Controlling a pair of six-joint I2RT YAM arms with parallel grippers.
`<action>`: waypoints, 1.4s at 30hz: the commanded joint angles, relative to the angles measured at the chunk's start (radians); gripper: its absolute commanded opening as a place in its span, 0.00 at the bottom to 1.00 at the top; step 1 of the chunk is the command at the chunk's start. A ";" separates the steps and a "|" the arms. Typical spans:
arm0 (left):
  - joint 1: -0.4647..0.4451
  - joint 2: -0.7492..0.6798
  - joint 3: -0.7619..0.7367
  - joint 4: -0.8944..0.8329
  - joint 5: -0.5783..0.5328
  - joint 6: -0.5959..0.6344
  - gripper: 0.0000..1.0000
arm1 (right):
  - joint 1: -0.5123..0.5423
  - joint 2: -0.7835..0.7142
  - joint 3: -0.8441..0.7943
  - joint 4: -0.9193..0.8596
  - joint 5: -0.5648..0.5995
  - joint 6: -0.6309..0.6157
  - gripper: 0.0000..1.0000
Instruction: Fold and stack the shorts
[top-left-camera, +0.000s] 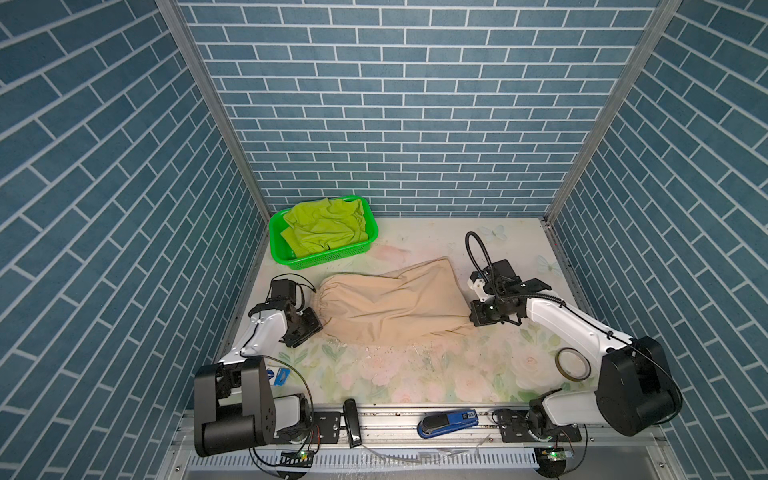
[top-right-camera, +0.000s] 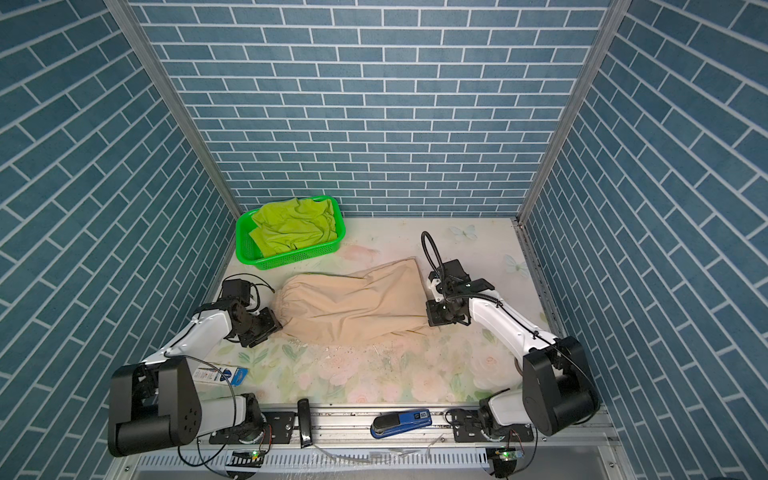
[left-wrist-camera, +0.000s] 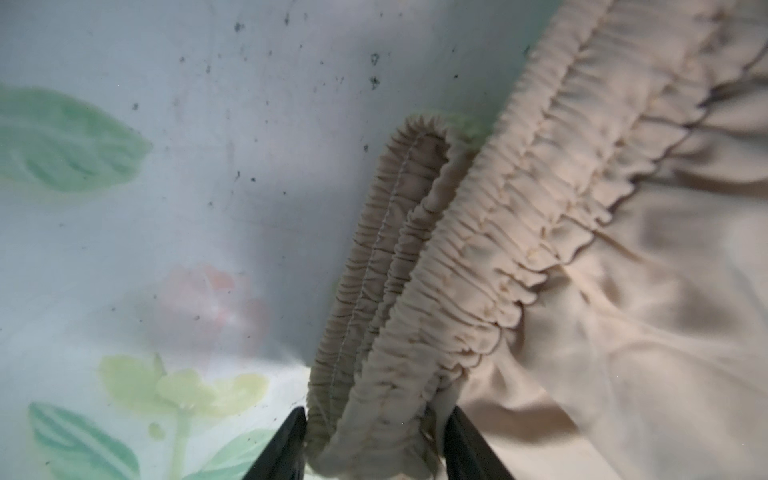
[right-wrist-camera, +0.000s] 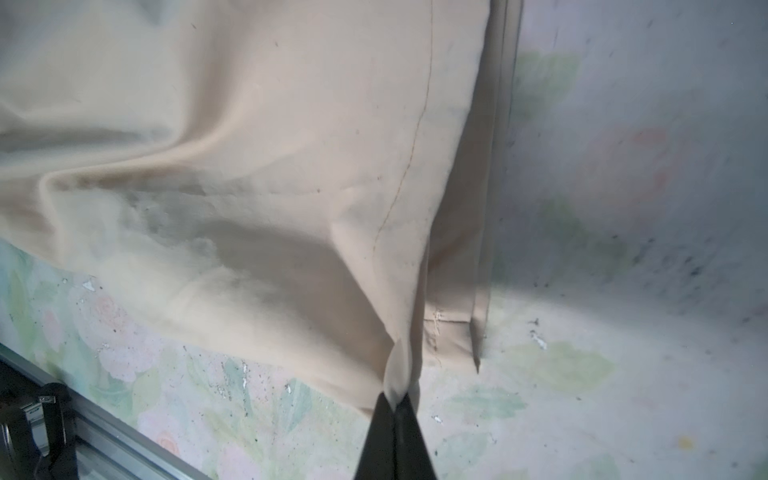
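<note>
Beige cloth, limp and light: the shorts (top-left-camera: 390, 303) would likely sag. The left gripper (left-wrist-camera: 378, 411), half-open, clasps the bunched waistband (left-wrist-camera: 457, 266); the right gripper (right-wrist-camera: 394, 399) pinches shut on the near hem corner (right-wrist-camera: 415, 332).

Item: beige shorts (top-right-camera: 353, 305), spread on floral table (top-right-camera: 374, 374), waistband leftward. At their waistband corner, left gripper (top-right-camera: 277, 326); at their hem corner, right gripper (top-right-camera: 432, 318). Behind them: green basket (top-right-camera: 244, 249) holding lime green shorts (top-right-camera: 291, 228).
</note>
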 joint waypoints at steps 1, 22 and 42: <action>0.010 0.026 0.015 -0.034 -0.040 0.016 0.53 | 0.003 -0.019 0.007 -0.101 0.074 -0.071 0.00; 0.010 -0.055 0.248 -0.127 0.064 0.069 1.00 | -0.050 0.152 0.167 -0.139 0.026 0.073 0.60; 0.011 -0.008 0.278 -0.028 0.077 0.093 1.00 | -0.066 0.338 -0.018 0.144 -0.107 0.197 0.28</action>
